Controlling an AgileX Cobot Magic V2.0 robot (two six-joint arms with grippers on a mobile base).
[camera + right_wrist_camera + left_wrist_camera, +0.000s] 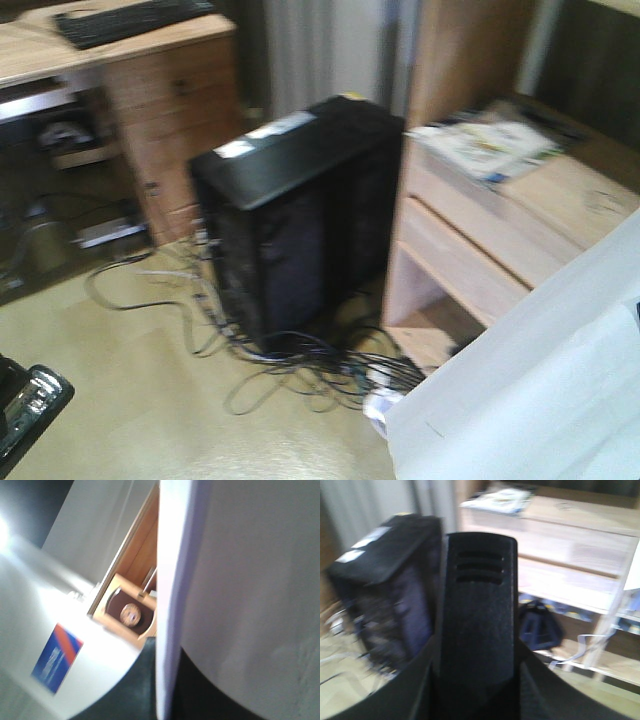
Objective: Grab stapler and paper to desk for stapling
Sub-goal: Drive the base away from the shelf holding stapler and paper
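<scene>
My left pincer (477, 690) clamps the stapler (477, 605) left of the computer tower (300, 220); the paper (530, 390) hangs right of it, evidently pinched by the hidden right pincer, both aloft for carrying to the desk (40, 55) beyond.

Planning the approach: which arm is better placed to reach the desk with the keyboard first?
Probably left: the desk sits at the front view's upper left, the left arm's side; the paper fills the lower right, farther off.

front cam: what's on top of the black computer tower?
On the computer tower: two pale labels, plus a yellow bit at the back edge. Their print is too blurred to read.
</scene>
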